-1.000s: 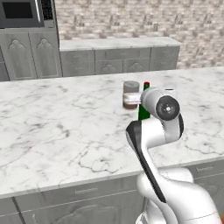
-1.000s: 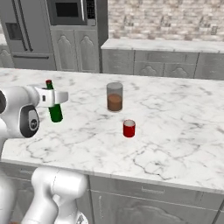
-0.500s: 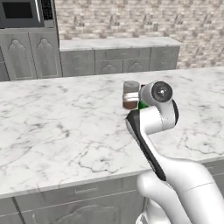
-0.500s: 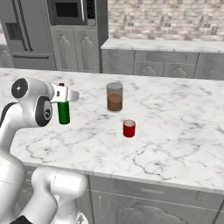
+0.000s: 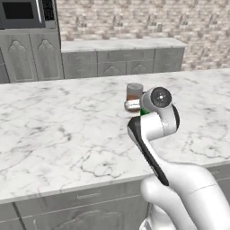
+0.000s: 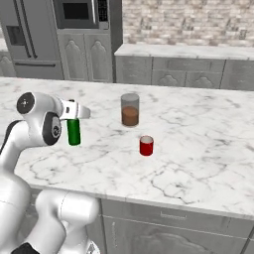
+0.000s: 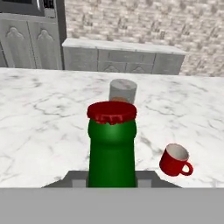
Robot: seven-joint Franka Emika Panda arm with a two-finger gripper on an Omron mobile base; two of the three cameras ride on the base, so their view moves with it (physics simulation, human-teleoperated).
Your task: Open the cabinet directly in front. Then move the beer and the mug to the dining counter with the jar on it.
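While my end effector [image 6: 74, 113] reaches out over the near left part of the dining worktop [image 6: 198, 149], it is closed partway around the neck of the beer [image 6: 74, 132] and has hold of it. In the right base view the green bottle body hangs upright below the white hand; whether its base touches the marble I cannot tell. In the hand view the bottle rises from the bottom centre, with a red crown cap on top. In the left base view my own forearm covers most of the bottle, leaving a green sliver beside the wrist joint.

The jar [image 6: 130, 109] stands upright on the worktop, farther back than the bottle and to its right, well apart from it. It is a clear cylinder with brown contents in its lower half. In the hand view its greyish top shows just behind the bottle cap.

The mug [image 6: 146, 146] stands upright on the same worktop, in front of the jar and slightly to its right, near it but not touching. It is red; the hand view shows its pale interior and a handle on its right side.
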